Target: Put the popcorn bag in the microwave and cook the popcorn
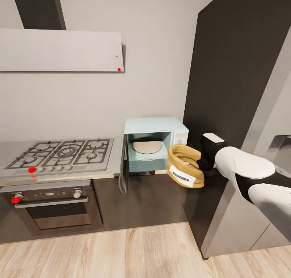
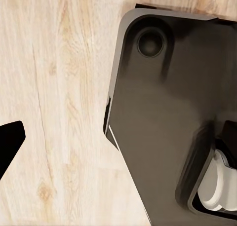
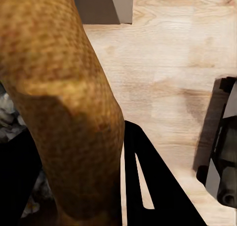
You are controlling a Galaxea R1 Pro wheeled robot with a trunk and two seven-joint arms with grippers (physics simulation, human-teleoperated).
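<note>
- One bag is in play: the popcorn bag (image 1: 185, 166) hangs in the air at centre-right of the head view, just right of the open microwave (image 1: 155, 143), clamped by the right gripper (image 1: 201, 161) at its rolled rim.
- In the right wrist view the tan rim (image 3: 64, 102) sits between the dark fingers (image 3: 153, 186), so that pincer is closed on the bag; pale popcorn (image 3: 7, 112) shows inside at the frame's left edge.
- The left gripper's state I cannot tell; one dark finger tip (image 2: 9, 142) shows at the left edge of its view, above the wood floor (image 2: 59, 88).
- Risk: the bag is tilted, mouth facing the arm; more tilt could spill kernels onto the floor.
- Risk: the grip is on the soft rim alone, so the sack could sag or slip out during the sideways move.
- Risk: the microwave door (image 1: 123, 168) stands open toward the viewer at the cavity's left; the opening is narrow, and the bag or wrist could catch the right panel (image 1: 180, 137) or shove the whole oven along the countertop (image 1: 117, 160).
- Risk: set down off the turntable plate (image 1: 146, 145), the bag could block the door's closing.
</note>
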